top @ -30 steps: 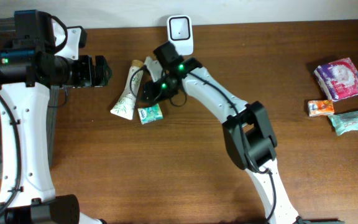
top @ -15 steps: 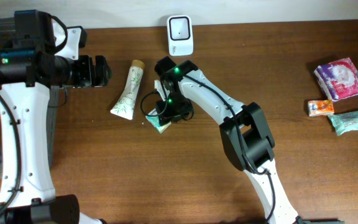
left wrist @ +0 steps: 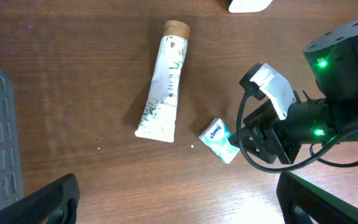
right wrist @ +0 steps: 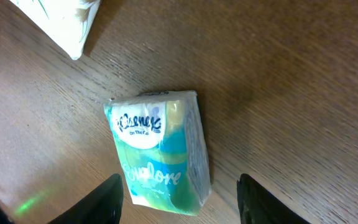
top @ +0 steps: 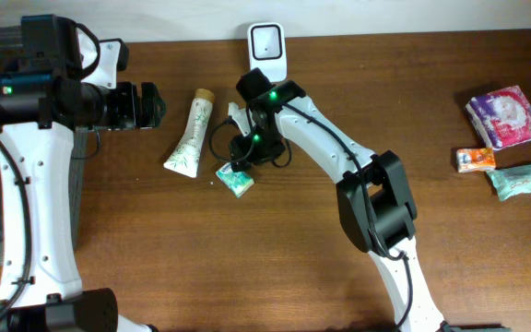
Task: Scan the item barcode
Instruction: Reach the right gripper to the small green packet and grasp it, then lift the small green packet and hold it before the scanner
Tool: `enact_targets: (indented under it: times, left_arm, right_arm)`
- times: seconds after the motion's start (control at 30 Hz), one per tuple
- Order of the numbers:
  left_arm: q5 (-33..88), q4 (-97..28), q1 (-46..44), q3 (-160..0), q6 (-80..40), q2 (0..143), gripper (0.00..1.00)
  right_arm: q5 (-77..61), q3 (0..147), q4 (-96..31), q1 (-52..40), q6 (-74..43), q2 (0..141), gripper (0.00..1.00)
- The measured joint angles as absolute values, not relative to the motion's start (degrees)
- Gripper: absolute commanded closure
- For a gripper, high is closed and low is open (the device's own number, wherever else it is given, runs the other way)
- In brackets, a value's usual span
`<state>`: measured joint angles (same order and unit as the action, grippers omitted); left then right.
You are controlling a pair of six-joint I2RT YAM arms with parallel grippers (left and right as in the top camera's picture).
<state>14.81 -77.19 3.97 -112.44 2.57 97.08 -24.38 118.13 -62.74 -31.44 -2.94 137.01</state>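
Hovering over pack (right wrist: 157, 155), right gripper (right wrist: 180, 202) spread, pinching nothing; pack flat near tube (top: 190, 134), well short of scanner (top: 267, 48). Left gripper (top: 150, 104) spread wide, empty. 2 risks: slip or crush of soft wrap on pinch; missed scan from barcode facing away

The left arm (top: 44, 203) is a long white shell link set between blocky black joint housings. A thin black cable (top: 7, 198) runs along its side, and a small green light (top: 7, 89) glows on the upper housing. The right arm (top: 321, 138) has the same white links, a bulky black elbow block (top: 376, 198), two green lights, a white plastic cap (left wrist: 272, 87) and a looped black cable (top: 221, 146). The left gripper (left wrist: 179, 183) and the right gripper (right wrist: 179, 190) both have matte black fingers (left wrist: 45, 202).
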Motion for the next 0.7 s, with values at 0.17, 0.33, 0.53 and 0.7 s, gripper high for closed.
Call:
enact_targets:
  times: [0.17, 0.33, 0.53, 0.7]
  left_arm:
    - [14.8, -77.2, 4.0, -112.4, 2.6, 97.1, 0.01]
    - [14.8, -77.2, 4.0, -112.4, 2.6, 97.1, 0.01]
    - [14.8, -77.2, 4.0, -112.4, 2.6, 97.1, 0.01]
    - [14.8, -77.2, 4.0, -112.4, 2.6, 97.1, 0.01]
  right_arm:
    - [-26.5, 117.4, -61.7, -31.5, -2.6, 139.5, 0.53]
    - [-27.8, 115.4, -59.4, -32.9, -2.5, 139.7, 0.81]
    - [-29.7, 115.2, -60.3, -32.6, -2.5, 139.7, 0.96]
    - [-36.4, 117.3, -67.7, -26.6, -0.7, 139.8, 0.96]
